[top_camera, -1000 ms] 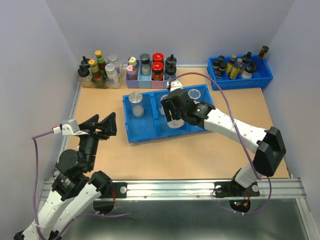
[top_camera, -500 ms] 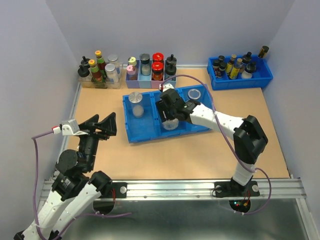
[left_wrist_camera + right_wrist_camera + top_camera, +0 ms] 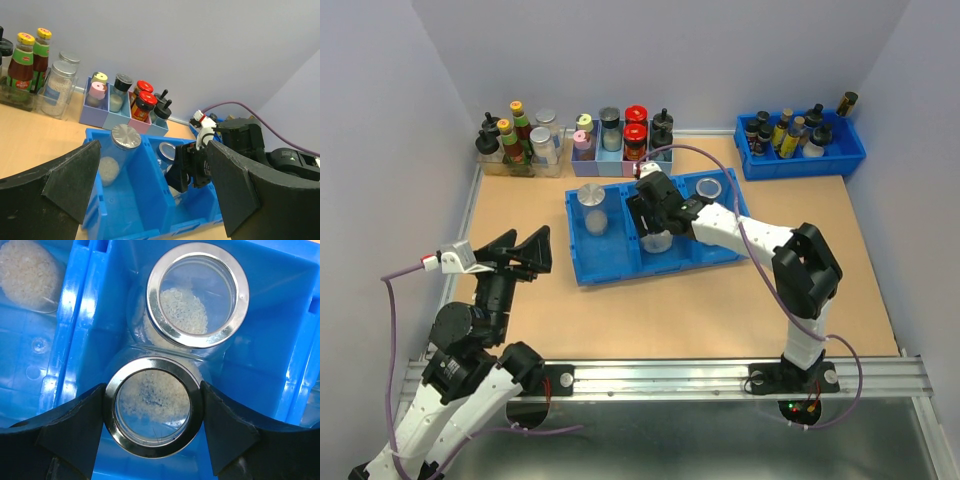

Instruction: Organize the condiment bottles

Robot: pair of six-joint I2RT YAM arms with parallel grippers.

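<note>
Three compartments divided the tray (image 3: pixel 610 268). In the middle one, the right gripper (image 3: pixel 655 215) was clamped on an upright jar (image 3: pixel 152 410) directly below, touching a second jar (image 3: pixel 197 295). The left gripper (image 3: pixel 523 252), jaws apart, sat farther off.

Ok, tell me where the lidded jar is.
In the top view, the lidded jar stands in the left compartment of the blue tray, just left of the right hand, which grips an open jar across the divider.
</note>
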